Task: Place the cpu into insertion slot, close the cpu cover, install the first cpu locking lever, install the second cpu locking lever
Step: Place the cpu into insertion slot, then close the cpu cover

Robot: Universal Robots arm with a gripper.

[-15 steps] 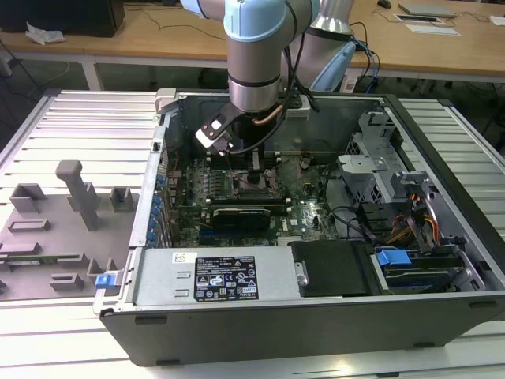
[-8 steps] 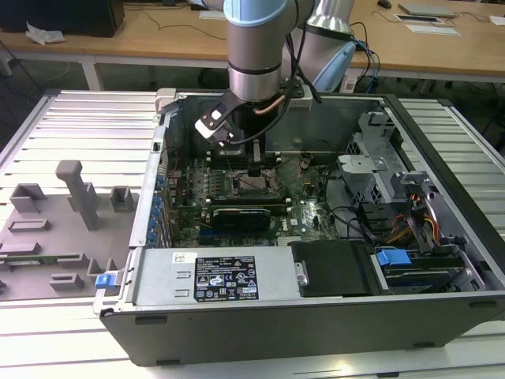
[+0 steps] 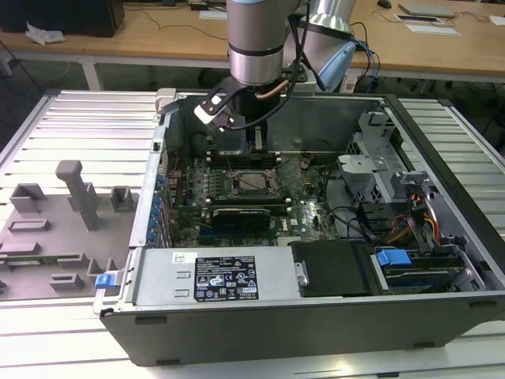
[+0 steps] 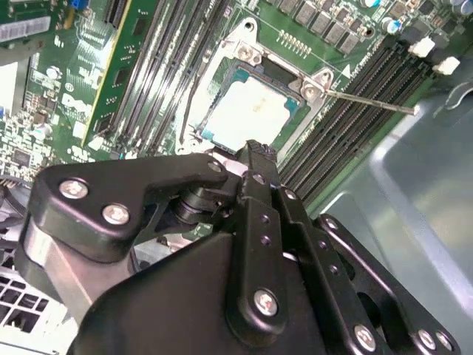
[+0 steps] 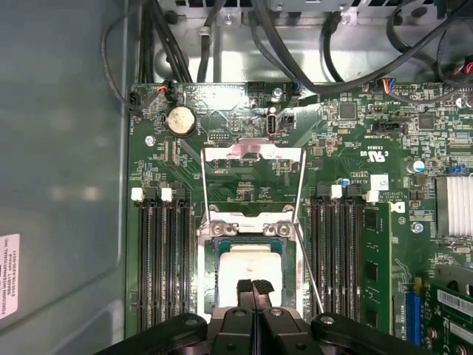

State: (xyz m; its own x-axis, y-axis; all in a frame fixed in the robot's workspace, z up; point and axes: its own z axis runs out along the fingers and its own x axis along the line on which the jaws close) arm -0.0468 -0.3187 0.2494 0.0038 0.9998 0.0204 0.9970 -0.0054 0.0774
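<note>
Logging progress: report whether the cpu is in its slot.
In: the cpu lies flat within the insertion slot rim in both wrist views.

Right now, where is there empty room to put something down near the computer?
The slatted table is bare between the grey blocks and the wooden desk, and again at the exterior view's right of the computer case. Inside the case it is crowded: cables, and the pincer close over the chip.

Ribbed metal table [image 3: 87, 118] carries computer case [image 3: 316, 328] and grey fixture [image 3: 47, 237].
</note>
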